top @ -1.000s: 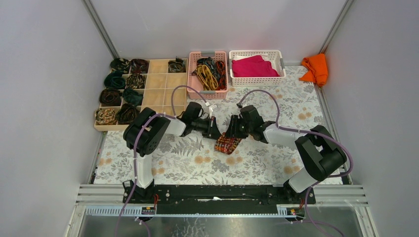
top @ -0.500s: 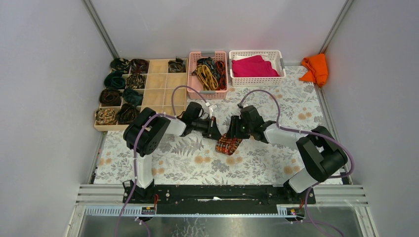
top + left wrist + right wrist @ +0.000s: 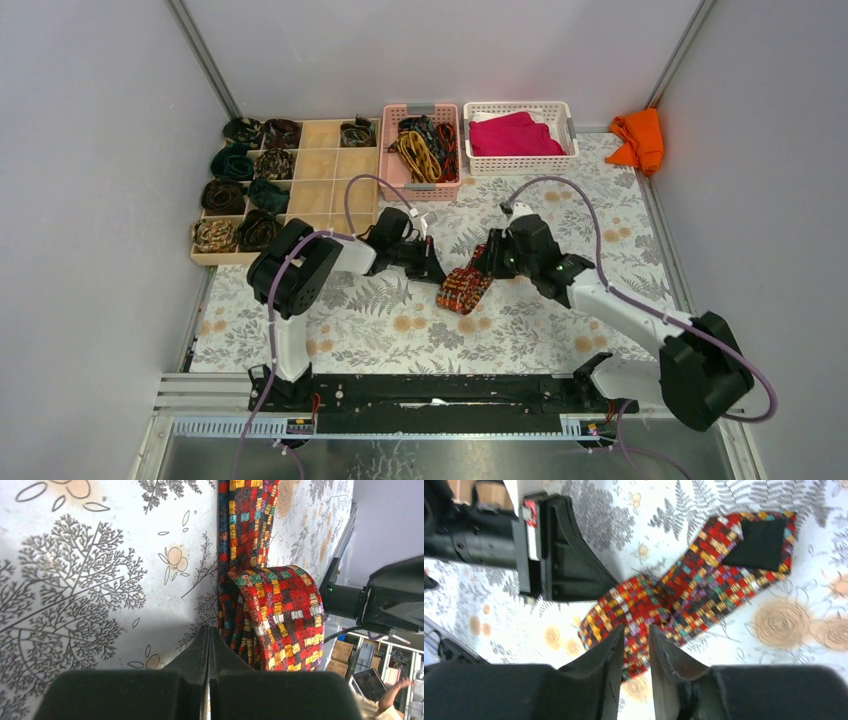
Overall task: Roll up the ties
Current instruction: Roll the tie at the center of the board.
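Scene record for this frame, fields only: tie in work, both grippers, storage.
tie: red patterned, one end rolled, rest flat on the table
left gripper: shut, nothing held, beside the roll
right gripper: narrowly open, over the rolled end
tray: rolled ties fill the two left columns, one more at top right
pink basket: loose ties
white basket: magenta cloth

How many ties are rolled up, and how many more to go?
Many rolled ties already sit in the wooden tray. Right now the red checked tie is partly rolled on the table, with the shut left pincer beside the roll and the right pincer above it. A tangle of loose ties waits in the pink basket.
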`<state>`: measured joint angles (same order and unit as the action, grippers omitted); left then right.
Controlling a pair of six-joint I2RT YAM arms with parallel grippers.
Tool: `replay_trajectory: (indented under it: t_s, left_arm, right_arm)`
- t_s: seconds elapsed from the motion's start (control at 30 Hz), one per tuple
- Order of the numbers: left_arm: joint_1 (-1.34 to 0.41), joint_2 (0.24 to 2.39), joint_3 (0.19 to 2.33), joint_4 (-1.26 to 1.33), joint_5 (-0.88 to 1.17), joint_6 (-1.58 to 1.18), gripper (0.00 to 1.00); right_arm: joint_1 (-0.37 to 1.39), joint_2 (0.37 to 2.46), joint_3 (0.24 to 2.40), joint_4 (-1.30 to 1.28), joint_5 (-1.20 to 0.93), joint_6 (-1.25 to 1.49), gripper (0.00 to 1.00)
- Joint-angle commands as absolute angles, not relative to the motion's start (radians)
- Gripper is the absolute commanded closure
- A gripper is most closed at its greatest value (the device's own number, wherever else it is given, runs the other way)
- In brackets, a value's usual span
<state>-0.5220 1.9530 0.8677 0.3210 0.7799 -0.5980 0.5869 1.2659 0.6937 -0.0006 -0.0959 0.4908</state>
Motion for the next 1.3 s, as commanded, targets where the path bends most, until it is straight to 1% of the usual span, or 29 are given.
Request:
replay_trajectory:
  t_s: [0.0,0.1,0.17,0.3,0.53,0.7,0.87,0.93,1.03,1.13,1.27]
  left_arm:
    - [-0.539,1.91,0.88,0.18,0.666,-0.578,1.0]
    - [-0.596,1.885,0.891,0.095,0.58,-0.552,1.0]
    - [-0.641,1.87,0.893,0.068,0.537,-0.553,1.0]
    - [-0.7,1.857,0.891,0.052,0.495,-0.57,1.0]
    - [-0.713,1.861,0.881,0.05,0.485,-0.569,1.0]
    - [-0.712,1.865,0.893,0.031,0.46,-0.549,1.0]
    - [-0.713,1.864,0.931,0.012,0.457,-0.554,1.0]
    - [-0.713,1.847,0.931,0.004,0.436,-0.56,1.0]
    - [-0.713,1.831,0.936,-0.049,0.379,-0.559,1.0]
    - [-0.713,1.83,0.93,-0.076,0.345,-0.56,1.0]
    - [-0.714,1.845,0.929,-0.09,0.326,-0.571,1.0]
  right_arm:
    - [0.588,1.149,0.615,-0.128,-0.065,0.488,0.79]
    - [0.593,1.103,0.559,-0.148,-0.091,0.512,0.97]
    - [0.596,1.096,0.531,-0.14,-0.12,0.525,1.0]
    - [0.631,1.143,0.497,-0.111,-0.138,0.545,1.0]
    - [0.749,1.248,0.49,-0.059,-0.109,0.587,1.0]
    - [0.764,1.187,0.463,-0.067,-0.049,0.607,1.0]
    - [0.765,1.088,0.516,-0.225,0.112,0.592,1.0]
    - [0.764,1.074,0.522,-0.263,0.142,0.59,1.0]
    - [0.765,1.081,0.52,-0.293,0.137,0.602,1.0]
    - [0.765,1.102,0.497,-0.27,0.116,0.609,1.0]
    - [0.765,1.176,0.49,-0.235,0.097,0.606,1.0]
